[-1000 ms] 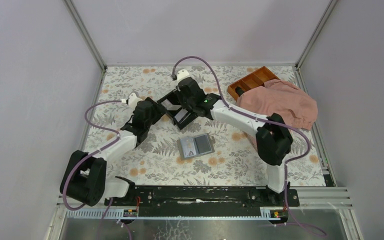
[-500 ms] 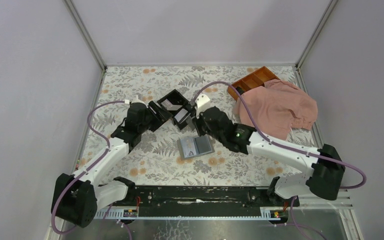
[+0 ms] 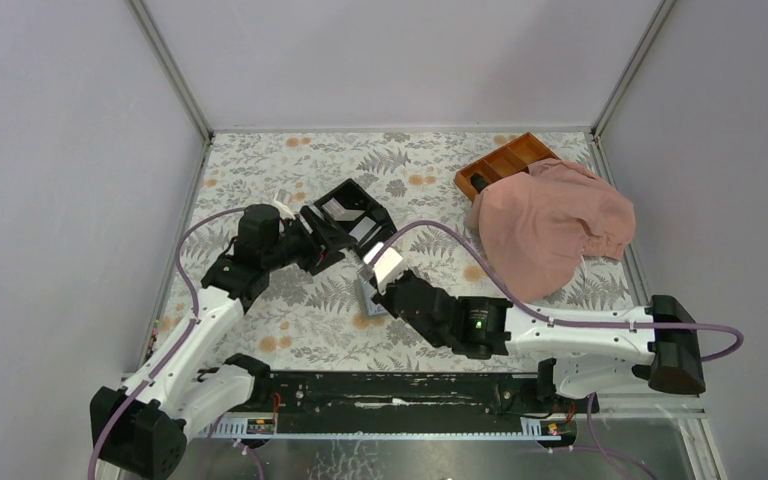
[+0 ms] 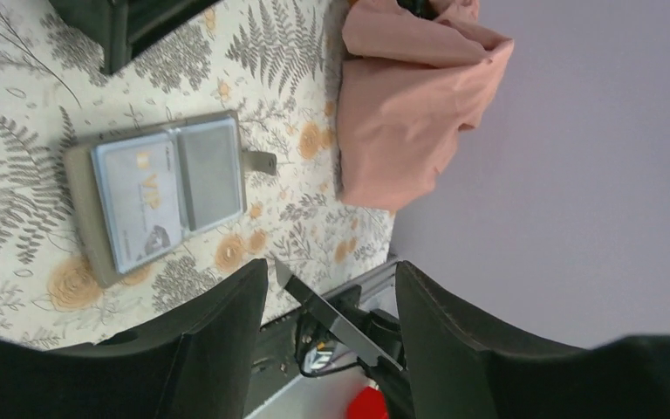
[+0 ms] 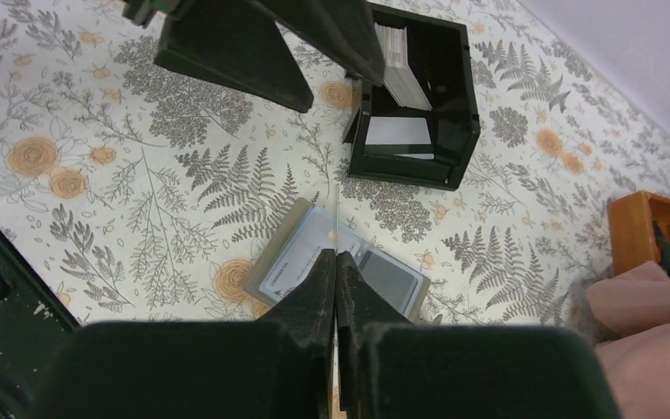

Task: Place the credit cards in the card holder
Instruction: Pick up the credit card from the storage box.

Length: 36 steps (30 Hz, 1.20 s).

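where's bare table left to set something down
Bare table lies along the far edge between the black box and the orange tray, and in the far left corner behind the box. The middle is crowded: left gripper, box, card holder and right gripper with its credit card bunch together; pink cloth covers the right.

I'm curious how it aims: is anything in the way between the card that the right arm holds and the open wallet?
Nothing visible. The right end effector grips the card above the open card holder, with only air between them.
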Motion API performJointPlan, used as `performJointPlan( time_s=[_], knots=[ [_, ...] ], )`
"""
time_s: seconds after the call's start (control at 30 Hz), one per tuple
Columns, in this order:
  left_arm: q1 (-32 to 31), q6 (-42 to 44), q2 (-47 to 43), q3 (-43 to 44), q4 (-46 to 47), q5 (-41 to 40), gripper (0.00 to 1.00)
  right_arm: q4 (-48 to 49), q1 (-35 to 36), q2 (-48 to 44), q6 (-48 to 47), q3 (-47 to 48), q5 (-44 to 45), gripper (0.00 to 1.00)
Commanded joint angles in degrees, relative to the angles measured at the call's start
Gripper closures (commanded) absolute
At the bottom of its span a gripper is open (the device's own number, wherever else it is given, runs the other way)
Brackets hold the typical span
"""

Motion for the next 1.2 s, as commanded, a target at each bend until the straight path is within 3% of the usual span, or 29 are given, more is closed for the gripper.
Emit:
performJointPlan(
  time_s=[0.0,0.37,0.7,1.17],
  knots=[
    [-0.2,-4.1,-2.0,-0.9,-1.7,7.2,0.37,5.9,4.2,1.0,-6.6,0.3,9.2,1.00],
    [-0.5,-7.9,-4.4,-4.2,-0.5,14.3,0.35,15.5,8.7,3.9,-16.4,-1.4,15.1,1.00],
    [-1.0,-10.6,-4.7,-7.3,3.5,16.7,0.36,17.8,10.7,7.4,-20.4,0.6,15.6,1.00],
    [-1.0,-10.7,-3.3,-8.5,6.0,17.8,0.57,23.6,14.7,9.7,-26.9,0.3,17.8,1.00]
  ],
)
